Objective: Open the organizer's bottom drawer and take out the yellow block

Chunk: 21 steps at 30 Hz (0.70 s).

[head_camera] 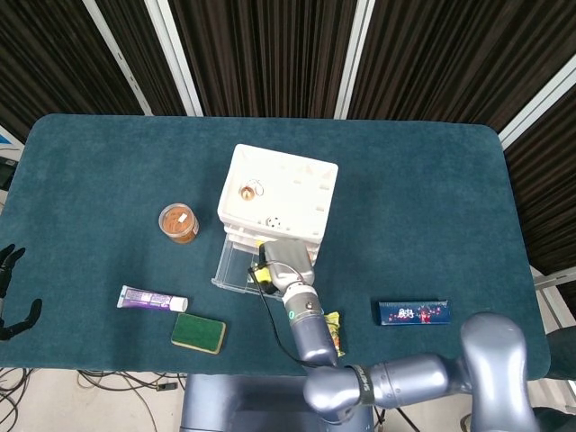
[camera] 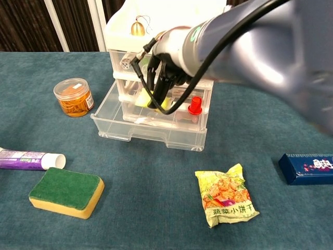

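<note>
The white organizer (head_camera: 277,193) (camera: 156,31) stands mid-table with its bottom drawer (head_camera: 232,270) (camera: 151,133) pulled out toward me. My right hand (head_camera: 286,261) (camera: 164,73) is above the open drawer, and its dark fingers (camera: 156,94) grip the yellow block (camera: 166,105) (head_camera: 261,273), which is held up well clear of the drawer. A red piece (camera: 195,105) stands in the drawer to the right of the hand. My left hand (head_camera: 11,292) hangs off the table's left edge with its fingers apart and nothing in them.
Left of the organizer stands a jar of rubber bands (camera: 74,97) (head_camera: 178,223). Along the near edge lie a toothpaste tube (camera: 28,159), a green sponge (camera: 66,191), a snack packet (camera: 226,197) and a blue box (camera: 307,167).
</note>
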{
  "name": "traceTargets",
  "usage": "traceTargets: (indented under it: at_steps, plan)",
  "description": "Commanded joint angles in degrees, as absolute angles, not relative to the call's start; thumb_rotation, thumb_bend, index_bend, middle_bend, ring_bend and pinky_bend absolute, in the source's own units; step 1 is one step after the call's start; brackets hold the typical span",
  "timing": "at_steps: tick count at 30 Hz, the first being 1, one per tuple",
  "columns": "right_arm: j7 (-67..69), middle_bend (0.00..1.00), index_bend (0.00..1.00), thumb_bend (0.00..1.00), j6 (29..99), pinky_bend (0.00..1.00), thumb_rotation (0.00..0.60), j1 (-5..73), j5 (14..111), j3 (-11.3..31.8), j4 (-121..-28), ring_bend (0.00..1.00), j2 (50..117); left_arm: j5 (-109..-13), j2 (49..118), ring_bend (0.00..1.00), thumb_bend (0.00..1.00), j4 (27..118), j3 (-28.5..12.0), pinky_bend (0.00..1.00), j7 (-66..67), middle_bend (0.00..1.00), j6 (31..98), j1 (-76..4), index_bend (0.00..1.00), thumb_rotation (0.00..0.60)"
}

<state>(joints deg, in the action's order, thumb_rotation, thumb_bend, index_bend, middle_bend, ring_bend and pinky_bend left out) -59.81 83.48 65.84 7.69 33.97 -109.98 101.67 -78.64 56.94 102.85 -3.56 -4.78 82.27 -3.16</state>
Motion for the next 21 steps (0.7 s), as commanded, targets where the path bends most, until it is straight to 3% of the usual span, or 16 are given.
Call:
traceTargets:
  at_steps: [1,12,21]
  plan:
    - [-57.89,1.0,0.54,0.44,85.2,1.0,0.6,63.05,9.59,33.35,-116.62,1.0,97.25,-78.65,56.94,0.0,0.4,102.88,-3.53,0.01,-4.71,0.0,82.2,-3.17,0.03,0.6]
    - [-53.79,1.0,0.55,0.44,86.71,1.0,0.6,55.49,13.01,28.45,-127.85,1.0,86.09,-78.76,57.0,0.0,0.4,103.07,-3.52,0.01,-4.33,0.0,82.42,-3.13,0.03,0.6]
    - [-50.35,1.0,0.55,0.44,83.04,1.0,0.6,49.65,14.21,21.63,-127.86,1.0,78.43,-78.73,56.9,0.0,0.4,103.21,-3.61,0.01,-4.44,0.0,82.55,-3.09,0.03,0.6]
